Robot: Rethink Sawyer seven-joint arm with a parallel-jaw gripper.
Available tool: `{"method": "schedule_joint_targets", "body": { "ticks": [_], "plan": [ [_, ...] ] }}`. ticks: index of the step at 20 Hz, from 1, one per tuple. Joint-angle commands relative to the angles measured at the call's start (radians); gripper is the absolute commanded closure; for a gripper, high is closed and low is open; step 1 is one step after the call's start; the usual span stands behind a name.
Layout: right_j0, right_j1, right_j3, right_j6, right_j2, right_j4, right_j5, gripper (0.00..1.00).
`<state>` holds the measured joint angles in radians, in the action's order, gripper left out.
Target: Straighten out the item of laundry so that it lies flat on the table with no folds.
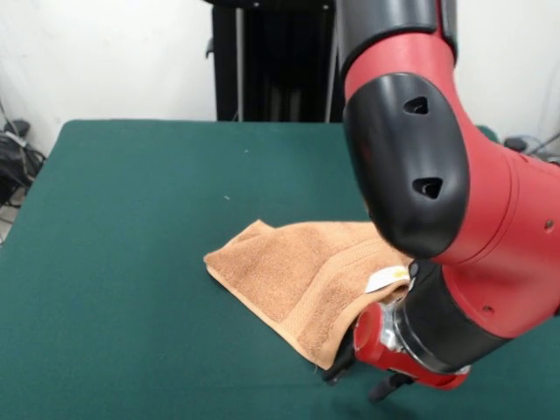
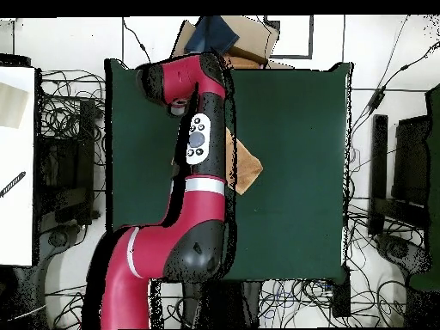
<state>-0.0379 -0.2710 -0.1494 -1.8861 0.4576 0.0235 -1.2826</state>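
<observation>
The tan towel [image 1: 293, 271] lies on the green table [image 1: 131, 219] right of centre in the front view. It is folded over on itself, with a raised fold along its near edge and a white tag [image 1: 386, 279] at its right side. My gripper [image 1: 360, 378] is low over the table at the towel's near right corner, its two dark fingers apart and holding nothing. One finger [image 1: 338, 369] touches the towel's edge. In the overhead view the arm [image 2: 204, 146] hides most of the towel [image 2: 247, 168] and the gripper.
The bulky red arm [image 1: 455, 192] fills the right of the front view and hides the towel's right part. Beyond the table's far edge [image 2: 292, 73] in the overhead view stands a cardboard box [image 2: 249, 39]. Cables lie on the floor round the table.
</observation>
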Motion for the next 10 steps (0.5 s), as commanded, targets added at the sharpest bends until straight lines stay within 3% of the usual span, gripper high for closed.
{"method": "schedule_joint_targets", "body": {
  "ticks": [1, 10],
  "plan": [
    [-0.017, 0.028, -0.12, 0.129, -0.05, 0.027, -0.147, 0.0],
    [-0.021, 0.049, -0.134, 0.125, -0.057, 0.008, -0.14, 0.0]
  ]
}}
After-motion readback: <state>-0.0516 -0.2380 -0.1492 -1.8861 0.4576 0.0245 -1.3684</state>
